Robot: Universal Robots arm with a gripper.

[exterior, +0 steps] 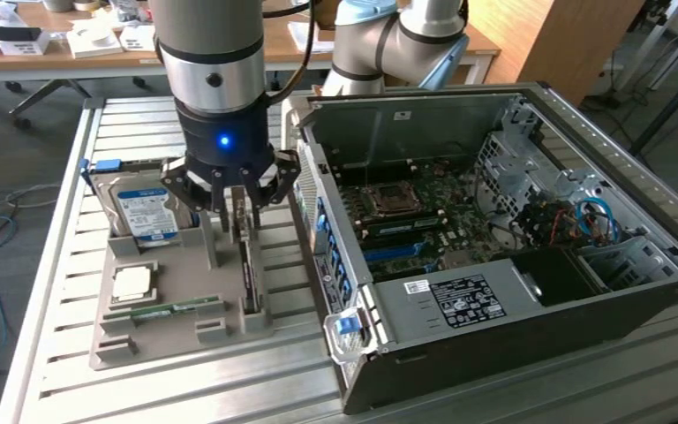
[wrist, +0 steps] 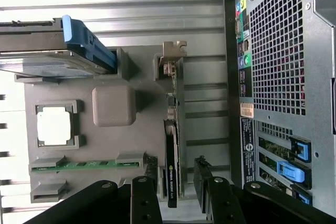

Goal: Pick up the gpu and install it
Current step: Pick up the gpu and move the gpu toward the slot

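Observation:
The gpu [exterior: 248, 269] is a thin black card standing on its edge in a slot of the grey holder tray [exterior: 162, 340], to the exterior view's left of the open computer case [exterior: 528, 309]. My gripper [exterior: 236, 205] hangs directly over the card's far end, open. In the wrist view the gpu [wrist: 172, 156] runs between my two fingers [wrist: 202, 177], with my gripper [wrist: 176, 182] straddling it and a gap showing on one side. Its silvery bracket [wrist: 171, 59] is at the far end. The motherboard [exterior: 416, 216] lies exposed inside the case, with blue slots [exterior: 404, 253].
The tray also holds a silver hard drive [exterior: 145, 212] with a blue-white label, a processor chip [exterior: 133, 281] and a green memory stick [exterior: 174, 309]. The case's rear panel [wrist: 275, 51] stands close beside the tray. Everything rests on a slatted metal table [exterior: 45, 265].

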